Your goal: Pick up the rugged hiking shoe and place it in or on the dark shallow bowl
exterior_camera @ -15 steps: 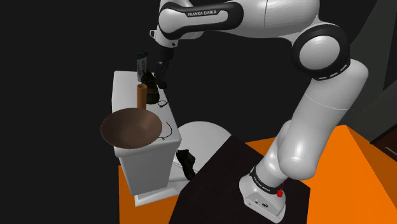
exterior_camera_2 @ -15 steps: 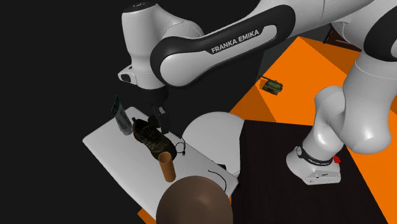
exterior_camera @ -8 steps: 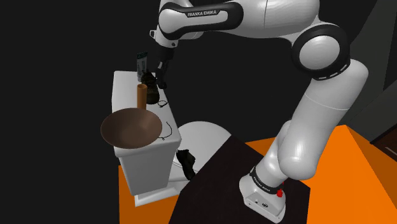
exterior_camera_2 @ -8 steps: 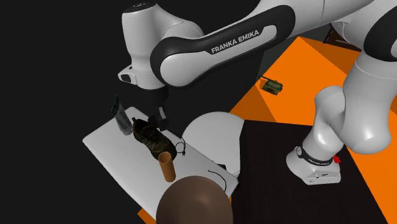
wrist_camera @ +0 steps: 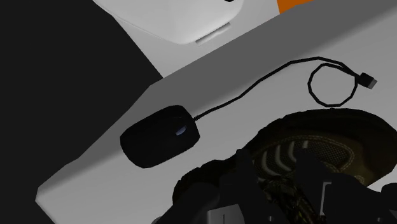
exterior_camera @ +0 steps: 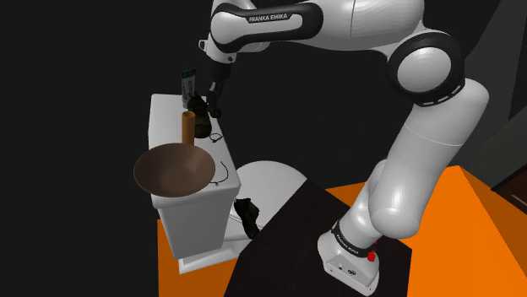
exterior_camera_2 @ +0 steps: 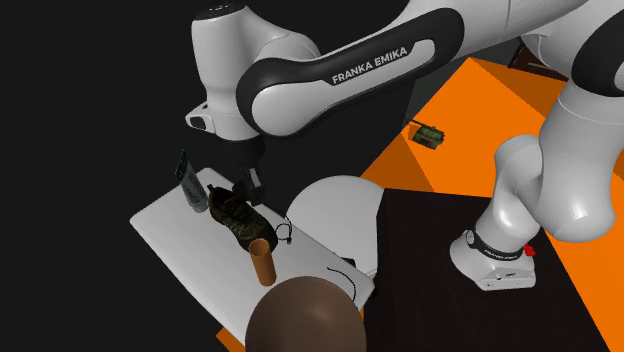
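The gripper (exterior_camera_2: 251, 187) is hanging straight down over the hiking shoe (exterior_camera_2: 237, 214), right at its collar. Whether it is clenching the shoe or standing released I cannot tell: in the wrist view the shoe's dark mouth and laces (wrist_camera: 305, 159) are crowding the space just under the hand.

The shoe, olive and brown with a heavy sole, is sitting flat on the white toilet tank lid (exterior_camera_2: 168, 235). A black wired mouse (wrist_camera: 159, 135) is lying just beside it, its cable looping off past the shoe. A green-and-white tube (exterior_camera_2: 187, 183) is standing at the heel end and a brown cylinder (exterior_camera_2: 262, 262) at the toe end.

The dark shallow bowl (exterior_camera: 173, 169) is waiting empty at the lid's other end, beyond the cylinder. By my reading, the approach is finishing and the shoe is not yet leaving the lid. The grasp, lift, carry past the cylinder and release are all remaining.
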Controlling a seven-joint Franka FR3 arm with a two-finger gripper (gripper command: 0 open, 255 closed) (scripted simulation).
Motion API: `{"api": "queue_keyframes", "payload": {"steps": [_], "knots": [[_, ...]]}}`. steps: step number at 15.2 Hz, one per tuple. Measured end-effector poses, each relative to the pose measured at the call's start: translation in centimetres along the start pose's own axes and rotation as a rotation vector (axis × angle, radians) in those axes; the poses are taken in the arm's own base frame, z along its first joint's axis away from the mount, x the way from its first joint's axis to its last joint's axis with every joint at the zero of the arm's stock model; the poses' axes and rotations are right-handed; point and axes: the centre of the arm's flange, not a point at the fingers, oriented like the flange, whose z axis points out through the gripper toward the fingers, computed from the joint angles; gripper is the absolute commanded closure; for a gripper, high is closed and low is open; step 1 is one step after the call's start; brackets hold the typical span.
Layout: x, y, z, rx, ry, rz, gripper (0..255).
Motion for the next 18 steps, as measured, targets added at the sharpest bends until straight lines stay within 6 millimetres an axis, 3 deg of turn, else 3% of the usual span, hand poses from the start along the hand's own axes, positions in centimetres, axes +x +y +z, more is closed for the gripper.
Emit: {"api": "queue_keyframes", "payload": {"steps": [18], "knots": [[0.4,-0.3,-8.9,0.0,-0.001,0.0,255]]}}
